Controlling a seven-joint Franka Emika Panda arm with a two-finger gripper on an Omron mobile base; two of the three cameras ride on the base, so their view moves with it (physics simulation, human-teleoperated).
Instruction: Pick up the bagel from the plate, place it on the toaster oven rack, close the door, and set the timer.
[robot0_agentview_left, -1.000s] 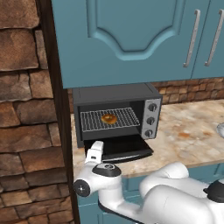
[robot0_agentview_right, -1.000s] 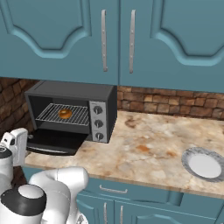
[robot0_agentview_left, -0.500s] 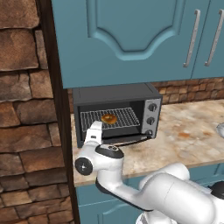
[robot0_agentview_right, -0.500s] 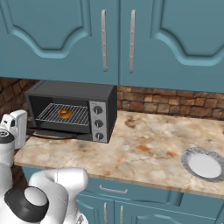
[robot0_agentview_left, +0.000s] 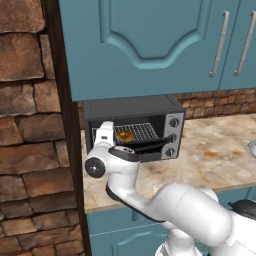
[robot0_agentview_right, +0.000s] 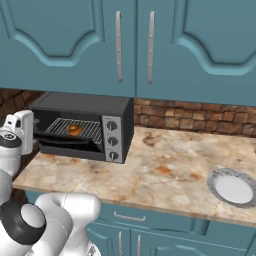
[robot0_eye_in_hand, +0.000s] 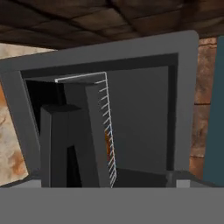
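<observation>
Bagel (robot0_agentview_left: 124, 135) lies already on the toaster oven rack (robot0_agentview_left: 142, 132), near the middle of the rack, so my work now is the door (robot0_agentview_left: 145, 148). At the far left of the scene is the brick wall (robot0_agentview_left: 30, 125), and my gripper (robot0_agentview_left: 104, 134) stands just beside it, at the left front corner of the oven; the fingers themselves I cannot see well, but the jaws stand wide and I hold nothing. The door is only half raised, its free edge higher on the right side in the left base view, and it is at my gripper's fingers, clear of my forearm link.

My first worry is that the arm stays between the door and the oven frame. If I push up while the fingers are still under the flap, the door cannot shut and may drop open again when I pull away. My second worry is the narrow room at the left: a wide swing could hit the wall or the oven's left side and shift the oven on the counter (robot0_agentview_right: 165, 165).

Further right is the timer (robot0_agentview_right: 114, 155), the lowest of three knobs. With jaws this wide I could catch the knob above it too, so I think I should narrow them first. The plate (robot0_agentview_right: 231, 188) sits bare near the right front corner of the counter, well apart from all this.
</observation>
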